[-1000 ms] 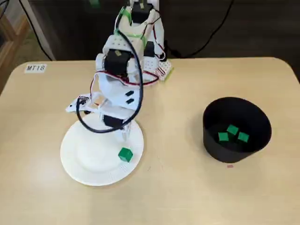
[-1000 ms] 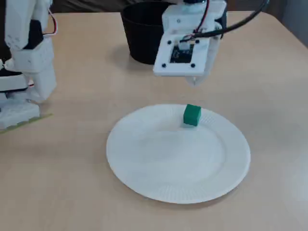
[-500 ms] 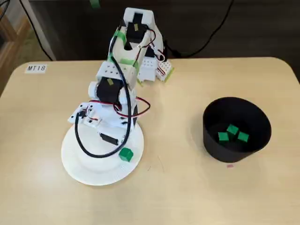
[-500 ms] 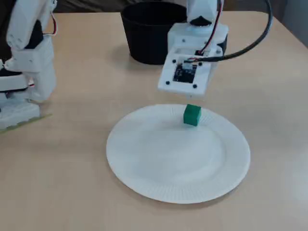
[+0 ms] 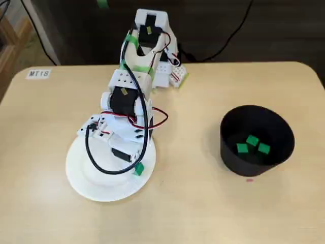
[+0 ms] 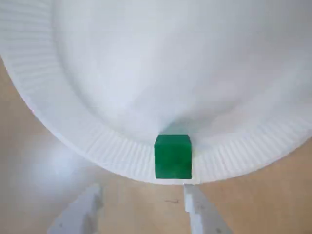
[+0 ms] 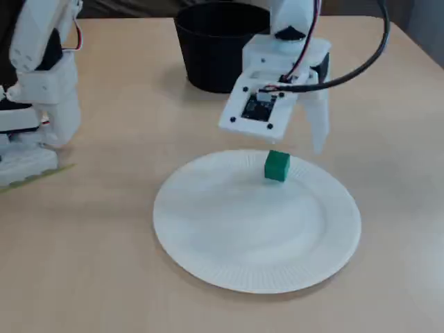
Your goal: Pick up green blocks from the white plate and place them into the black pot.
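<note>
A robot arm hangs over a white plate (image 7: 208, 257) on a pale wooden table (image 5: 203, 213), its gripper (image 6: 141, 189) spread wide and holding nothing. The wrist view shows both fingers apart, with a single green block (image 6: 172, 156) just ahead of the gap between them and nearer the right-hand finger than the left. The block sits on the ribbed rim of the plate at the edge closest to the gripper. It rests flat and touches neither finger.

Well apart from the plate, at the right of the fixed view taken from above, stands the black pot (image 5: 238, 165). Three green blocks (image 5: 251, 144) already lie close together on its floor.

By the look of things, the job is mostly done: three blocks are delivered, and the one on the rim is the only block visible on the plate. What is left appears to be lowering the jaws around that last block, closing on it, and carrying it across the table to the pot. Its place on the sloping rim, off-centre in the jaw gap, may call for a small sideways correction first.
</note>
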Controlling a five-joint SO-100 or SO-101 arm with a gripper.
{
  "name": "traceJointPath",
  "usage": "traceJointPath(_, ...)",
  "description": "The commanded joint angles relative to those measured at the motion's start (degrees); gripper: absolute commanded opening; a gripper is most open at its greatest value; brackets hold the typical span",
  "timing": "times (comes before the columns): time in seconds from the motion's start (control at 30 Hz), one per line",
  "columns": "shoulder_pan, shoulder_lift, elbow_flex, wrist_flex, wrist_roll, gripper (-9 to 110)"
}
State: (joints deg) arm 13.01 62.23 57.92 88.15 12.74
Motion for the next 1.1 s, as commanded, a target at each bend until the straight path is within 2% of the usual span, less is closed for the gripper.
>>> traceJointPath(0.0,1.1,0.2,-1.0,0.5,1.7,32)
traceJointPath(0.53,1.8,-4.3,-0.9,-2.5,4.1,32)
traceJointPath(0.8,1.8,-3.0,-1.5,0.6,4.0,31)
traceJointPath(0.97,4.5,2.8,-1.6,3.0,3.4,-2)
traceJointPath(1.07,5.1,6.6,-1.6,4.4,0.0,-2)
